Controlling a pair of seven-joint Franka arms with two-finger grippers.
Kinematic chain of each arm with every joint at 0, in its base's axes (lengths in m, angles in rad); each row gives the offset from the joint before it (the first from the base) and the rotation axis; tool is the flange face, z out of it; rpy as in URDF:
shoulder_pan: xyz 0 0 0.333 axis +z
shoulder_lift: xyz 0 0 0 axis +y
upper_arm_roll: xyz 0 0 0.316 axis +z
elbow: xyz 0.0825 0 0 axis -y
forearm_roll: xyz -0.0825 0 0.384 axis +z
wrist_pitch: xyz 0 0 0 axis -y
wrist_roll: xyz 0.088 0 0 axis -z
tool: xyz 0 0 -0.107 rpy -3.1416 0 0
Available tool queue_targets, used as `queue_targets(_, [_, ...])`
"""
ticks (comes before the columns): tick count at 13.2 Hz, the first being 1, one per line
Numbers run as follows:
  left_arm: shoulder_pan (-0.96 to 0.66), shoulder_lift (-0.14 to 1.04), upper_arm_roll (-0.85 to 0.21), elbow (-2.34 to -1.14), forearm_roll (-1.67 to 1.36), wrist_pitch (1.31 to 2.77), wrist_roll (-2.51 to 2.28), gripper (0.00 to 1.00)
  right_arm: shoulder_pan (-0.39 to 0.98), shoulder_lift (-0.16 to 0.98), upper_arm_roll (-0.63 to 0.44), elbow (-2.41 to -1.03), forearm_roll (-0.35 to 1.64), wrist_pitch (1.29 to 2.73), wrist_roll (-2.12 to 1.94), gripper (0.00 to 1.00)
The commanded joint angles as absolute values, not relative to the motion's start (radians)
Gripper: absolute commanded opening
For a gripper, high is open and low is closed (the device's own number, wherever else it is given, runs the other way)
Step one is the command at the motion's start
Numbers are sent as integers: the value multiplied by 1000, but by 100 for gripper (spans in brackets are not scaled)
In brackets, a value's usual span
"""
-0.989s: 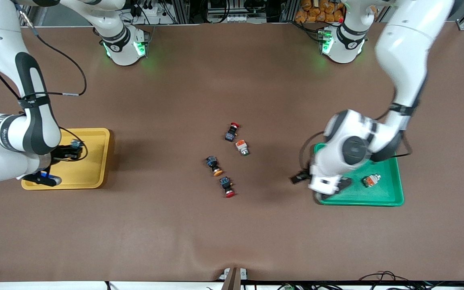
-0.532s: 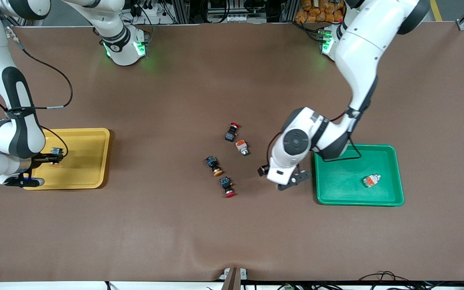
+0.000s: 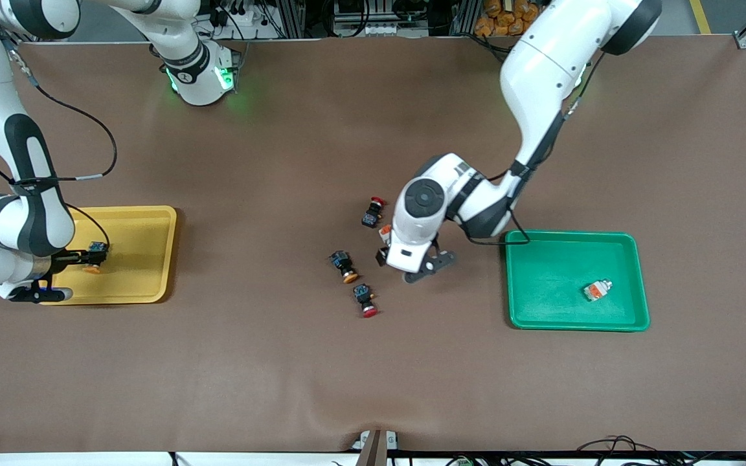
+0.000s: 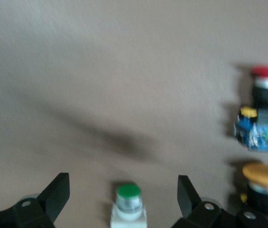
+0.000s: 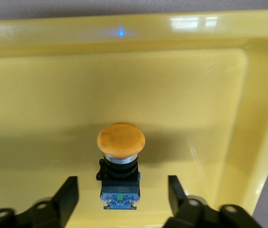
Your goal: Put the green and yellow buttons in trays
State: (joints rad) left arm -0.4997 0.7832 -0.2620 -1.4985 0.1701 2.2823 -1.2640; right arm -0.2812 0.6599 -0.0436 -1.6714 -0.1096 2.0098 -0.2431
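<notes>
- Front view: the left gripper hung over the middle of the table, above a white-and-orange green button that its wrist mostly hid. Beside that lay a red-capped switch, farther from the camera. A yellow button and a second red-capped switch lay nearer. Another green button rested in the green tray at the left arm's end. At the right arm's end, the right gripper was over the yellow tray, with a yellow-capped button at its tips.
- Left wrist view: the left gripper had its jaws spread wide, released, with the green-tipped button on the table between them, touched by neither. The red-capped switch and the yellow button lay to one side.
- Right wrist view: the right gripper also had its jaws parted and released. The yellow-capped button lay on the yellow tray floor between them, clear of both.
</notes>
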Motion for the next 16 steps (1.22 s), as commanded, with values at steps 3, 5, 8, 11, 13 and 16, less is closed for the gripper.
queue_targets(3, [-569,815,-249,-1483,202,2289,-1351,100,-253,644,-21,-1629,-123,1870,-88,100])
queue_targets(5, [-581,816,-242,-1488,215,2289,-1370,100,-226,637,-14,-1620,-114,1809,-14,100])
queue_targets(8, [-600,828,-242,-1489,218,2289,-1374,85,-178,614,-14,-1617,-13,1714,86,100])
queue_targets(11, [-598,825,-242,-1491,218,2281,-1376,21,-134,606,-12,-1617,64,1668,178,100])
queue_targets(13, [-585,815,-242,-1491,219,2257,-1364,0,-98,604,-12,-1618,103,1666,234,100])
queue_targets(16, [-546,772,-242,-1489,219,2205,-1348,0,-52,603,-12,-1618,190,1667,285,100])
